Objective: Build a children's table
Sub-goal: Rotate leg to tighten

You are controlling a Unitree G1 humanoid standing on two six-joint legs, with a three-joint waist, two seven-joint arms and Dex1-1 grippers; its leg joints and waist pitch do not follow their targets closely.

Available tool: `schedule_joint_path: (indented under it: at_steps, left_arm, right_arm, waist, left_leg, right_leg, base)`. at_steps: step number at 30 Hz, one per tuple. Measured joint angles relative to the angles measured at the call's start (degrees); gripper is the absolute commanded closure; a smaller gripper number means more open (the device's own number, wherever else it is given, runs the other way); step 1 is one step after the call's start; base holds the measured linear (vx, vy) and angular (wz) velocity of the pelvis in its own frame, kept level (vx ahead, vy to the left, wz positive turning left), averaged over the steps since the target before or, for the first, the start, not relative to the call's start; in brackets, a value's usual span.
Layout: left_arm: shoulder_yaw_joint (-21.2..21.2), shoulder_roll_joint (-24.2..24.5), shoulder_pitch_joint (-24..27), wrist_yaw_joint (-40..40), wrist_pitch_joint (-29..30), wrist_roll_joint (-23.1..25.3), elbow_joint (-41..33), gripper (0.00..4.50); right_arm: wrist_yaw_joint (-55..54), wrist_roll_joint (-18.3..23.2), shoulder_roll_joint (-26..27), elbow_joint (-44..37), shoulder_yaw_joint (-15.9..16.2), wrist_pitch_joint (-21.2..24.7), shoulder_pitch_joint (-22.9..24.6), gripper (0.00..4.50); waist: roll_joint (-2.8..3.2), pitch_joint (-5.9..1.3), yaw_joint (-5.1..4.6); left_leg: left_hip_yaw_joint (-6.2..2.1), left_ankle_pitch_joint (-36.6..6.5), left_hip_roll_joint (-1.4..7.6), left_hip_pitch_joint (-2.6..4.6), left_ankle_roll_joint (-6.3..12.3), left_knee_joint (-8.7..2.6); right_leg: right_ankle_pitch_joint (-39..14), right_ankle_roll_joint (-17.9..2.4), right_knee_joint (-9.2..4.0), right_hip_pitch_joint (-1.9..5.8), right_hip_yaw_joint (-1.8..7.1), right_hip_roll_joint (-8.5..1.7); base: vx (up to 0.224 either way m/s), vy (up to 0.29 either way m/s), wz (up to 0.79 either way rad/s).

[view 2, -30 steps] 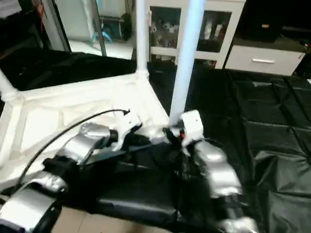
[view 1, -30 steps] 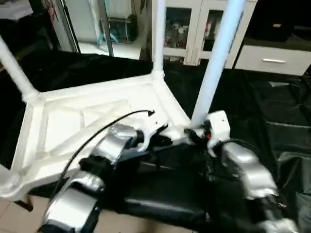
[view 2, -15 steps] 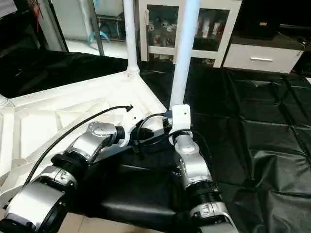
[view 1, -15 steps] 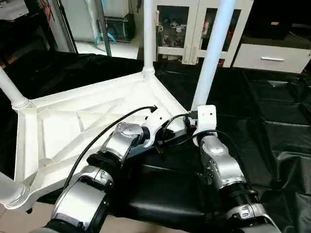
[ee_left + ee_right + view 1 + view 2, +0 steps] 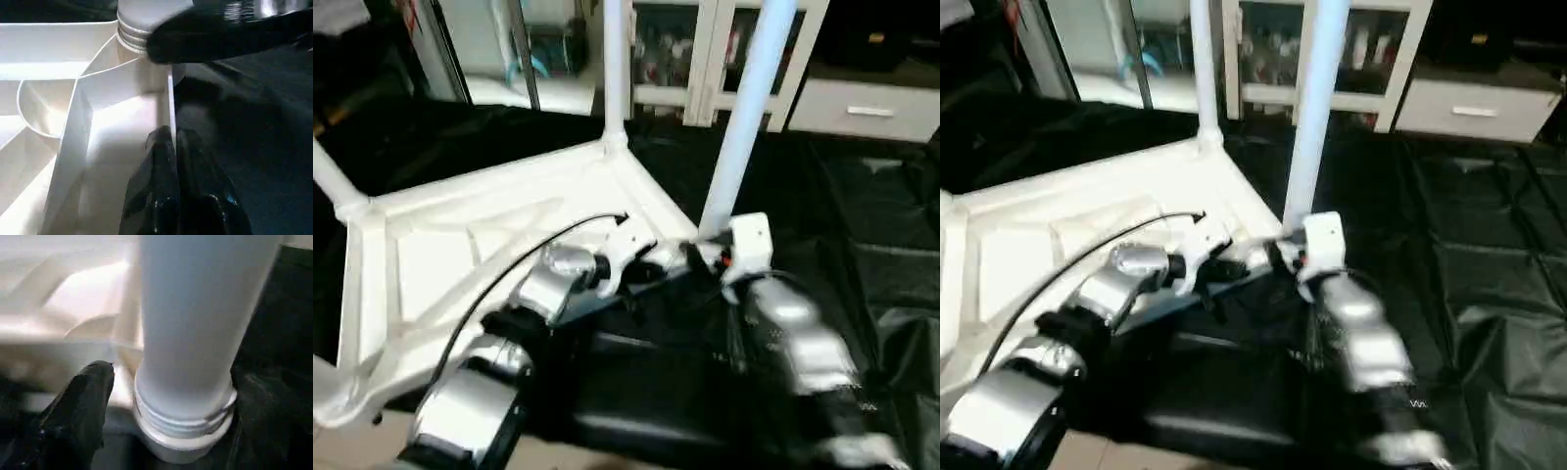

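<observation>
The white table top (image 5: 460, 255) lies underside up on black sheeting, its ribs showing. White tube legs stand upright in its corners: one at the far corner (image 5: 615, 69), one at the near right corner (image 5: 744, 108), another at the left (image 5: 333, 181). My left gripper (image 5: 172, 134) is shut on the thin rim wall (image 5: 170, 98) just beside the near right corner socket. My right gripper (image 5: 707, 257) is at the threaded base of that corner's leg (image 5: 195, 333), which sits in the socket (image 5: 181, 440).
Black sheeting (image 5: 881, 245) covers the work surface to the right and behind. White cabinets with glass doors (image 5: 675, 59) and a drawer unit (image 5: 871, 108) stand at the back. Pale floor (image 5: 342, 441) lies at the near left.
The head camera has shifted. My right wrist has moved slightly to the right around the leg's base. The left gripper keeps its hold on the rim.
</observation>
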Motion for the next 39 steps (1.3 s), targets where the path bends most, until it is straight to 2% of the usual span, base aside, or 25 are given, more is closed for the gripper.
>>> schedule_joint_path:
  at_steps: [2, 5, 9, 13, 18, 23, 24, 29, 33, 39]
  left_arm:
    - [-0.4, 1.1, 1.4, -3.1, 0.2, -0.5, -2.0, 4.5]
    - [-1.2, 2.7, 2.5, -7.0, 0.5, -0.6, -4.0, 4.5]
    - [-3.0, 4.6, 4.8, -13.0, 2.1, -2.1, -8.8, 4.5]
    - [-4.2, 6.9, 5.9, -18.0, 3.7, -2.4, -12.1, 4.5]
    - [-4.8, 7.1, 5.9, -19.5, 4.8, -2.3, -12.7, 4.5]
    - [-5.6, 7.4, 5.7, -19.8, 5.6, -2.2, -13.4, 4.5]
    - [-5.7, 7.4, 5.7, -20.0, 5.7, -2.2, -13.5, 4.5]
    - [-5.9, 7.6, 5.7, -20.5, 5.7, -2.1, -13.5, 4.5]
    - [-6.1, 7.6, 5.4, -20.9, 5.5, -2.1, -12.8, 4.5]
    - [-6.6, 7.0, 5.3, -21.0, 5.5, -2.2, -12.7, 4.5]
  right_arm:
    - [7.9, 0.8, -4.4, -1.4, 1.5, -1.8, 1.3, 0.58]
    - [15.0, 1.7, -6.7, -1.9, 1.7, -3.7, 1.4, 0.58]
    - [21.7, 3.9, -8.6, -1.9, 2.2, -4.1, 1.2, 0.58]
    - [28.7, 5.8, -12.5, -3.0, 3.2, -3.8, 1.1, 0.58]
    - [34.5, 6.5, -14.5, -3.8, 3.9, -2.7, 1.2, 0.58]
    - [37.6, 6.4, -15.7, -3.7, 5.1, -2.7, 1.5, 0.58]
    - [38.0, 6.5, -15.9, -3.7, 5.2, -2.6, 1.5, 0.84]
    - [37.9, 6.4, -16.0, -3.4, 5.1, -2.6, 1.5, 1.2]
    - [38.0, 6.3, -16.3, -3.4, 4.9, -2.6, 1.5, 1.59]
    - [40.1, 6.4, -18.5, -3.4, 4.8, -2.6, 1.5, 2.1]
  waist:
    - [-0.02, 0.01, 0.25]
    - [-0.19, 0.05, 0.42]
    - [-0.18, 0.04, 1.63]
    - [-0.13, 0.03, 2.01]
    - [0.12, -0.02, 2.84]
    - [0.53, -0.02, 2.93]
    - [0.57, -0.05, 2.98]
    - [0.62, -0.08, 3.15]
    - [1.0, -0.19, 3.23]
    - [1.0, -0.2, 4.12]
  left_leg:
    - [0.01, 0.0, 0.02, 0.01, 0.0, 0.0]
    - [0.02, 0.0, 0.06, 0.11, -0.07, 0.0]
    - [0.04, 0.0, 0.06, 0.16, -0.08, 0.11]
    - [0.17, 0.0, 0.05, 0.07, 0.12, 0.24]
    - [0.16, 0.0, 0.07, 0.11, 0.08, 0.29]
    - [0.15, -0.1, 0.07, 0.1, -0.01, 0.31]
    - [0.15, -0.1, 0.07, 0.11, -0.01, 0.3]
    - [0.14, -0.1, 0.08, 0.1, 0.02, 0.32]
    - [0.13, -0.1, 0.07, 0.08, 0.01, 0.42]
    - [0.13, -0.1, 0.08, 0.07, 0.09, 0.55]
  right_leg:
    - [0.0, 0.0, 0.0, 0.02, 0.0, 0.0]
    - [0.0, 0.0, 0.08, 0.07, -0.01, 0.03]
    - [0.0, 0.0, 0.08, 0.03, 0.0, -0.01]
    - [0.0, 0.0, 0.06, -0.02, 0.05, -0.06]
    - [0.0, 0.0, 0.11, 0.02, 0.04, -0.06]
    - [0.0, 0.0, 0.11, 0.05, 0.03, -0.06]
    - [0.0, 0.0, 0.11, 0.05, 0.02, -0.06]
    - [0.0, 0.0, 0.11, 0.05, 0.01, -0.06]
    - [0.0, 0.0, 0.12, 0.07, 0.0, -0.07]
    - [0.0, 0.0, 0.16, 0.09, 0.02, -0.09]
  base:
    - [0.0, 0.0, 0.0]
    - [0.0, 0.0, 0.0]
    - [0.0, 0.0, 0.0]
    - [0.0, 0.0, 0.0]
    - [0.0, 0.0, 0.0]
    - [0.0, 0.0, 0.0]
    - [0.0, 0.0, 0.0]
    - [0.0, 0.0, 0.0]
    - [0.0, 0.0, 0.0]
    - [0.0, 0.0, 0.0]
